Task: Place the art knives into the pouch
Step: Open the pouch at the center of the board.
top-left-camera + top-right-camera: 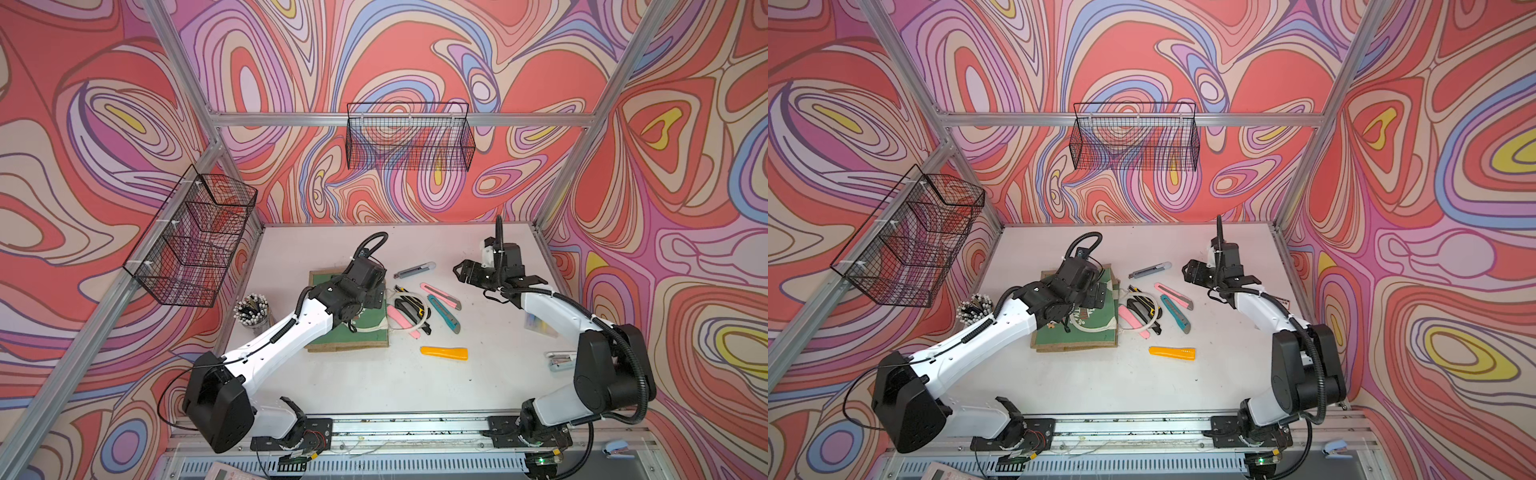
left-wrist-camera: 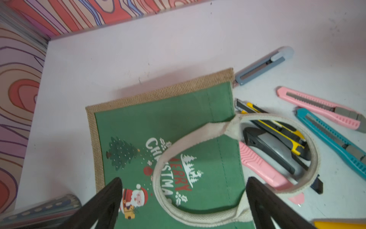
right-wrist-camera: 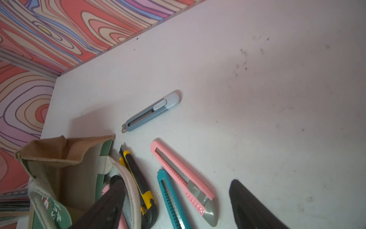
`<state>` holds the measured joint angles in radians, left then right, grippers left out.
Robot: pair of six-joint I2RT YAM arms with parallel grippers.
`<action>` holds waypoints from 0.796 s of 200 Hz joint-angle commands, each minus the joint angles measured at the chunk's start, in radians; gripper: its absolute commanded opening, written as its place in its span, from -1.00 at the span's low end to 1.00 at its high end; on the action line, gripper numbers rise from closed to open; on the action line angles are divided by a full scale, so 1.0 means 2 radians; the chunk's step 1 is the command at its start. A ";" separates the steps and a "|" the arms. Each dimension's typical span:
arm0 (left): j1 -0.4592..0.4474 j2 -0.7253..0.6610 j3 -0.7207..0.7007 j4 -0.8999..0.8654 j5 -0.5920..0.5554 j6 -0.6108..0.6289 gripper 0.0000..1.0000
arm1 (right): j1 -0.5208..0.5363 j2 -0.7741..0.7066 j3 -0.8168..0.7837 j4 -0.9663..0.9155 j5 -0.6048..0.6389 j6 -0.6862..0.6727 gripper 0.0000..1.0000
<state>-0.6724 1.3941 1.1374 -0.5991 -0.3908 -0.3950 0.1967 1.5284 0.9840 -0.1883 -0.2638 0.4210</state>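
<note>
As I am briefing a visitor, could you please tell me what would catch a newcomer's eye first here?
The swirling red, pink and lilac walls dominate all around the cell. On the white table, the green Christmas pouch lies on its side under the left arm, with coloured utility knives fanned out beside it.

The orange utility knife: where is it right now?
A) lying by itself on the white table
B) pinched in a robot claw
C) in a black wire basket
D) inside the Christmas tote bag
A: in both top views the orange utility knife lies flat and alone on the white table, outside the jute tote bag and with no claw on it.
</note>
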 commanded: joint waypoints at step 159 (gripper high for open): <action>-0.051 0.211 0.109 -0.084 -0.148 -0.240 0.91 | 0.044 0.020 -0.003 -0.010 -0.018 0.044 0.63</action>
<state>-0.7418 1.7580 1.2915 -0.7055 -0.5297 -0.7818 0.2783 1.5963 0.9897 -0.1921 -0.3073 0.5068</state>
